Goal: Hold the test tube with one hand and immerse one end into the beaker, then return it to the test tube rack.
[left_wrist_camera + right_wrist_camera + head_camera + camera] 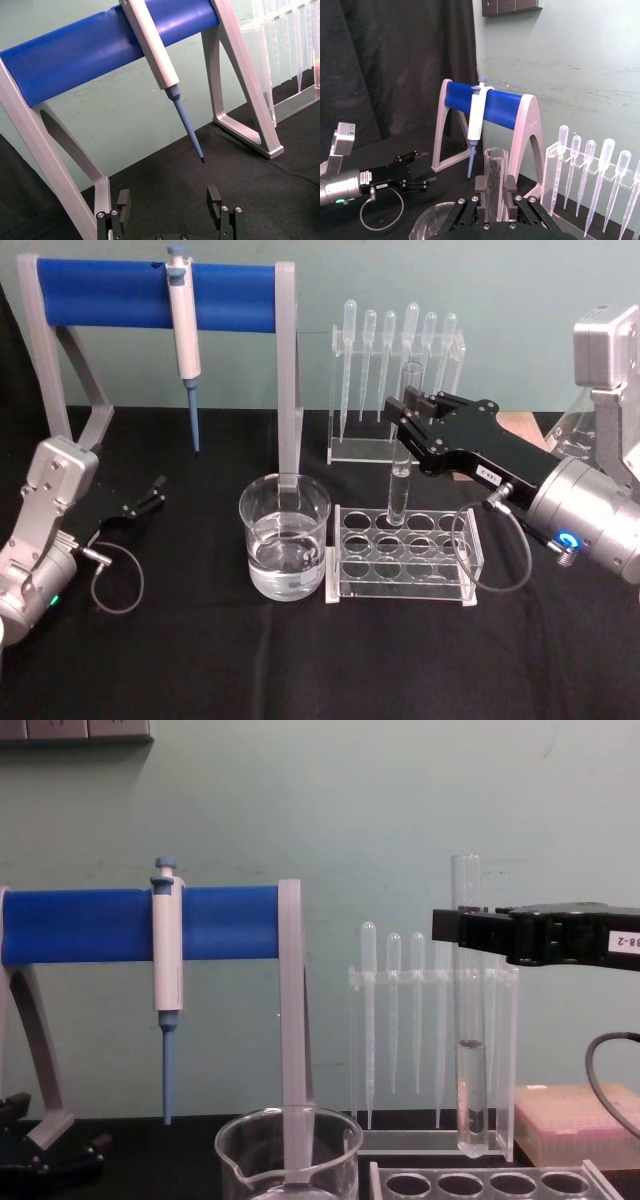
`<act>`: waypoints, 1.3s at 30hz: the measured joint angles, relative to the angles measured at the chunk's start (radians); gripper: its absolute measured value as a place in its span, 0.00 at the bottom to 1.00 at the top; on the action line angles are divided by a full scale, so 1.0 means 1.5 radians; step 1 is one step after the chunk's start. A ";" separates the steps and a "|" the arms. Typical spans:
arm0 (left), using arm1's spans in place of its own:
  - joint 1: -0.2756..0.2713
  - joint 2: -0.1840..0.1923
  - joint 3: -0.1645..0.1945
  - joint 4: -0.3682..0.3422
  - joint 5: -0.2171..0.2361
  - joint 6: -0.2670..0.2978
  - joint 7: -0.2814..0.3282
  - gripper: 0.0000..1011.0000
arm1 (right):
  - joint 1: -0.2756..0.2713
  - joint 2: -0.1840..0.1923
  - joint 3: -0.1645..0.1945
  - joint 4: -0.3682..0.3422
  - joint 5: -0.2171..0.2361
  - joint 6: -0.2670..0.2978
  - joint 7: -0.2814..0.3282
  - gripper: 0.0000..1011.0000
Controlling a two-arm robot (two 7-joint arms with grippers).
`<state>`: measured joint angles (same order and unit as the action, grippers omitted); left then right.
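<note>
You're clamping the test tube (pixel 398 490) upright in the right gripper (pixel 403 412), over the test tube rack (pixel 400 588) at its back edge, beside the beaker (pixel 285 540). Racking is pending; I can't tell whether the dipping is done. The left gripper (pixel 155 492) is idling open near the table's (pixel 300 670) left edge.

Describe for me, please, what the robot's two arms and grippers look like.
Both arms end in silver cylindrical wrists behind flat black grippers, each trailing a thin black cable loop. The right gripper carries a small white label, and its wrist has a blue light ring. Behind the left gripper, the wrist shows a small green light. Boxy grey links sit above both wrists.
</note>
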<state>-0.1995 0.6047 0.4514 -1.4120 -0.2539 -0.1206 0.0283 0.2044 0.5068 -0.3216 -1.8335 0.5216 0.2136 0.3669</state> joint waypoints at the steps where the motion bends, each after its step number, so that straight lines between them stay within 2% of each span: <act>1: 0.000 0.000 0.000 0.000 0.000 0.000 0.000 0.99 | 0.000 0.000 0.000 0.000 0.000 0.000 0.000 0.22; 39: 0.000 0.000 0.000 0.000 0.000 0.000 0.000 0.99 | 0.000 0.000 0.000 0.001 -0.001 0.000 0.001 0.22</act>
<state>-0.1995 0.6047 0.4514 -1.4120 -0.2539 -0.1205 0.0283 0.2045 0.5068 -0.3219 -1.8321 0.5202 0.2136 0.3680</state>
